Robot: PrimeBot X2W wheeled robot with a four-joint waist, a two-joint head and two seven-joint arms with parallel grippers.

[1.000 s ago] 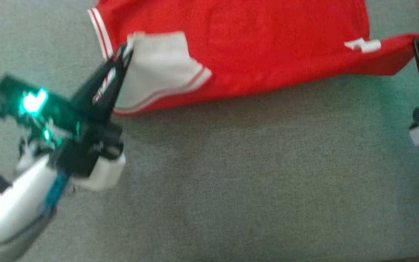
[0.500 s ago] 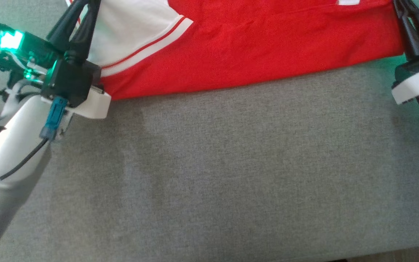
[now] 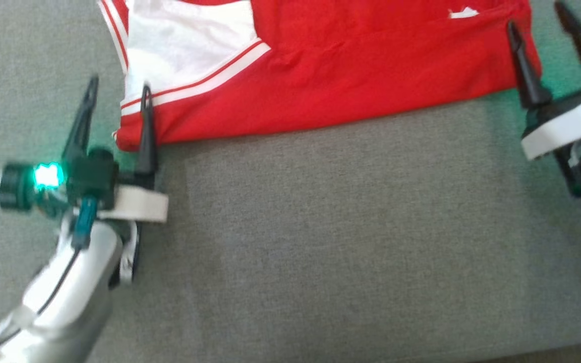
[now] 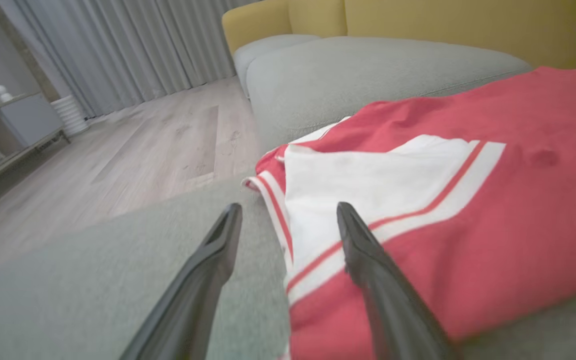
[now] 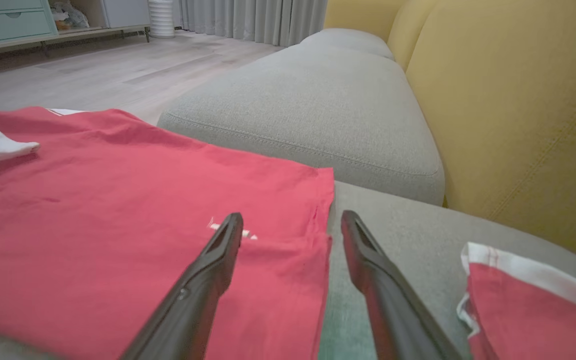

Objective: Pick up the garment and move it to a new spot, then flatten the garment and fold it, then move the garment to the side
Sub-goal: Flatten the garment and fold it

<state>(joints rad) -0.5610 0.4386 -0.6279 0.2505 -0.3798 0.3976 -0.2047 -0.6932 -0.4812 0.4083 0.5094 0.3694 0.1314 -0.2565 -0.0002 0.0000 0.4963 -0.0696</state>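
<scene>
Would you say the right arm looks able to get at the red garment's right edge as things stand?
Probably yes: the right gripper is open, straddling the right edge of the garment, one finger over red cloth and the other over the grey cushion, with nothing in between.

Garment [image 3: 371, 75] smooth matt cloth, sofa cushion [image 3: 321, 242] coarse woven fabric, left gripper [image 4: 288, 205] matt blk plastic, floor [image 4: 143, 145] pale wood

The grey cushion [image 3: 351, 242] lies bare and open along the near edge of the red garment [image 3: 361, 75], while the yellow backrest [image 5: 518, 125] stands as a wall along the seat.
</scene>
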